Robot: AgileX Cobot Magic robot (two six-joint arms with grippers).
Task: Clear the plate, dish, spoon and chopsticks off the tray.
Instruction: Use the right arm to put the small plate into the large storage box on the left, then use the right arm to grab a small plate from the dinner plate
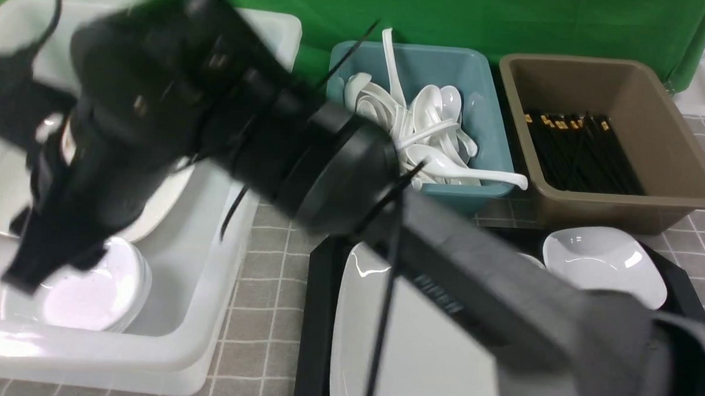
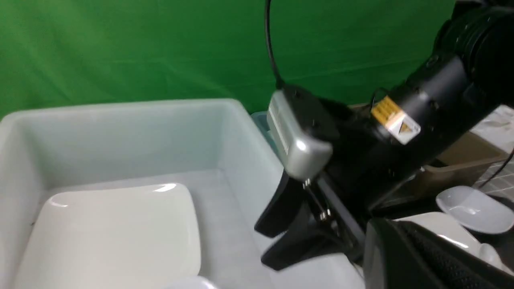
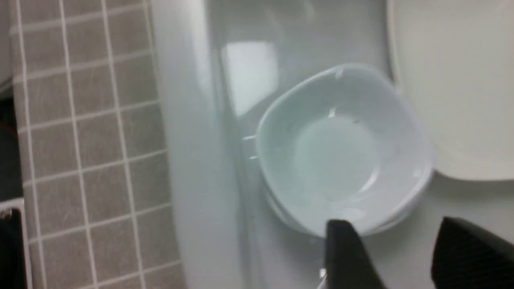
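1. the right jaws (image 3: pixel 395 237) stand parted and bare above the white tub (image 3: pixel 196 160), beside stacked dishes (image 3: pixel 337 152); the left jaws (image 2: pixel 387 228) are clenched.
2. the plate (image 1: pixel 412 346) and dish (image 1: pixel 602 262) sit on the black tray (image 1: pixel 319 320), to the robot's right of the right jaws.
3. the right arm (image 1: pixel 342 156) spans the tray, hiding the plate's long axis; it looks best placed to swing back, clearing the tub wall.
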